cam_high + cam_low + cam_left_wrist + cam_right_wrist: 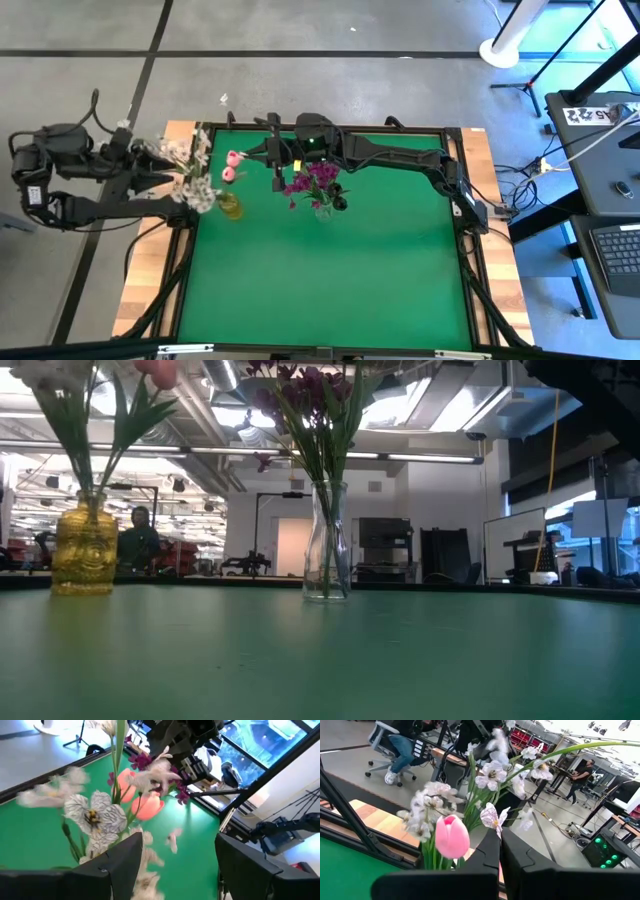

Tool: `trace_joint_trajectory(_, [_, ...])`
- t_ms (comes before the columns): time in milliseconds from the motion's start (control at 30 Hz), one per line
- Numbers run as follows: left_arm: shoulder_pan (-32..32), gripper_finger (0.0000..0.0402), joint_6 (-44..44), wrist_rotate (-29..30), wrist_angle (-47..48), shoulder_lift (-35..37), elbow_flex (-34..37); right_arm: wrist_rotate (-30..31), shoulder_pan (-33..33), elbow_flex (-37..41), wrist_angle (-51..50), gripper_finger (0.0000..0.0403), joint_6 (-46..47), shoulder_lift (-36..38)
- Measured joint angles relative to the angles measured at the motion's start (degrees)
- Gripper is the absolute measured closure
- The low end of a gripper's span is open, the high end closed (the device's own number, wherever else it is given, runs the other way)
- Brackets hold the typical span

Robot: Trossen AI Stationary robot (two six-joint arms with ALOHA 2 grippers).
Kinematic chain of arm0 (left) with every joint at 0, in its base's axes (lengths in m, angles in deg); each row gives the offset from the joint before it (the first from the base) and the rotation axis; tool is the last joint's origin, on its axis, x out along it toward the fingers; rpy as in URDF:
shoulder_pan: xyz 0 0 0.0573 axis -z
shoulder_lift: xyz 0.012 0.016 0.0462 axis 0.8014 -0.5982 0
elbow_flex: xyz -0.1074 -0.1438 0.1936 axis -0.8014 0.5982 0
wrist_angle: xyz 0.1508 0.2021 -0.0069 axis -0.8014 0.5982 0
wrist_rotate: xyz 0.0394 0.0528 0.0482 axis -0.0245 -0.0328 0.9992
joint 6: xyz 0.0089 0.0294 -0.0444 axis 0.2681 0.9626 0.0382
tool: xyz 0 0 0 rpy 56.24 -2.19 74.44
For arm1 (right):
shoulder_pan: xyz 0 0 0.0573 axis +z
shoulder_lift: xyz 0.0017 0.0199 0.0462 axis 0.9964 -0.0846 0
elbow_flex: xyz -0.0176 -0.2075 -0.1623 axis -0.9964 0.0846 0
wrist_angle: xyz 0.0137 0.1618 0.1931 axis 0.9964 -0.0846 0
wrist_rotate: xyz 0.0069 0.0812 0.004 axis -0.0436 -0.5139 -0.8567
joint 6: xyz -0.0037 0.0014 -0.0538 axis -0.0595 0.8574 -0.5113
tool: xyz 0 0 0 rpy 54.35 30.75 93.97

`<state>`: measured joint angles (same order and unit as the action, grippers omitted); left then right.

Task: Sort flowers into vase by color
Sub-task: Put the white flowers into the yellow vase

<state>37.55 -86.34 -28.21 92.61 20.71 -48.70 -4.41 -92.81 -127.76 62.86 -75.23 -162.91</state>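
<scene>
A yellow glass vase point(230, 205) point(85, 547) stands near the table's far left corner. It holds white sprigs point(185, 165) point(95, 817) and pink tulips point(232, 165) point(451, 836) by their stems. A clear vase point(322, 210) point(327, 540) to its right holds the magenta-purple flowers point(315, 182) point(305, 390). My left gripper point(170, 180) point(177, 865) is open at the white sprigs, which reach in beside one finger point(117, 865). My right gripper point(270, 158) point(500, 855) is shut, level, just right of the pink tulips. My left gripper is open; loose white sprigs point(145, 870) lie against the inner edge of one finger, but I cannot tell whether they touch it. My right gripper is shut with a pink sliver point(499, 868) showing in the slit between its fingers; I cannot tell whether it holds anything.
The green mat point(330, 280) stretches wide toward the near and right edges. A black frame point(465, 230) borders it, with wood strips point(140, 290) outside. A person on an office chair point(400, 745) and others show in the room beyond.
</scene>
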Motion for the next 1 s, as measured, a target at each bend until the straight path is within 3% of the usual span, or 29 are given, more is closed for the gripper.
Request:
trace_joint_trajectory(200, [-0.02, 0.0157, -0.02, 0.01, -1.06, -0.04, 2.16, -0.09, 0.07, 0.02, 1.34, 0.0371, 1.04, 0.00])
trace_joint_trajectory(367, [-0.02, 0.0157, -0.04, 0.00, -2.31, -0.02, 5.06, -0.65, 0.18, -2.58, -1.11, 0.0295, 1.12, 0.14])
trace_joint_trajectory(533, [0.00, 0.0157, -0.07, -1.48, -5.28, -0.04, 7.85, -0.60, 0.57, -8.84, -10.23, 0.0210, 0.98, 0.35])
trace_joint_trajectory(667, [0.00, 0.0157, 0.53, -2.68, -8.82, -0.04, 8.76, -1.05, 0.90, -8.12, -13.77, 0.0162, 0.96, 2.57])
trace_joint_trajectory(800, [-0.02, 0.0157, 0.90, -4.54, -12.90, -0.08, 8.96, -1.74, 1.60, -8.19, -15.18, 0.0145, 0.94, 3.76])
trace_joint_trajectory(1000, [-0.02, 0.0157, 0.94, -4.66, -13.98, -0.06, 8.96, -0.94, 4.41, -8.15, -18.78, 0.0151, -1.11, 4.68])
